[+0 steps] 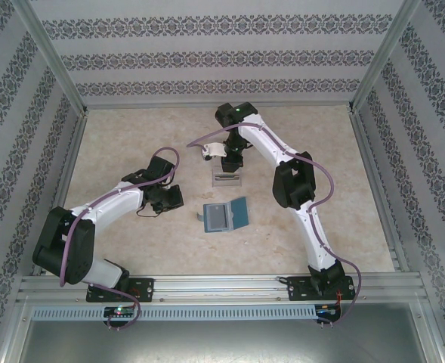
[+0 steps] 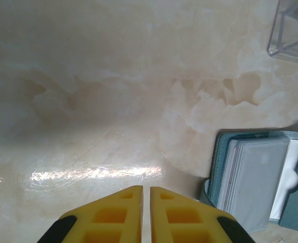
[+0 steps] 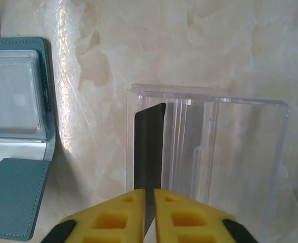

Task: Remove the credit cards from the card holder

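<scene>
Teal card holder (image 3: 17, 202) lies open on the surface (image 3: 189, 40) at 9 o'clock from the right hand (image 3: 149, 193), which is empty above 1 dark card (image 3: 150, 147), long side pointing to 12 o'clock, in the clear box (image 3: 240, 152); the left hand (image 2: 145, 190) is closed and empty.

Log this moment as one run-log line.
right gripper: slightly open, empty, above dark card, at clear box | left gripper: shut, empty, above table | card holder: open, pale cards inside
</scene>
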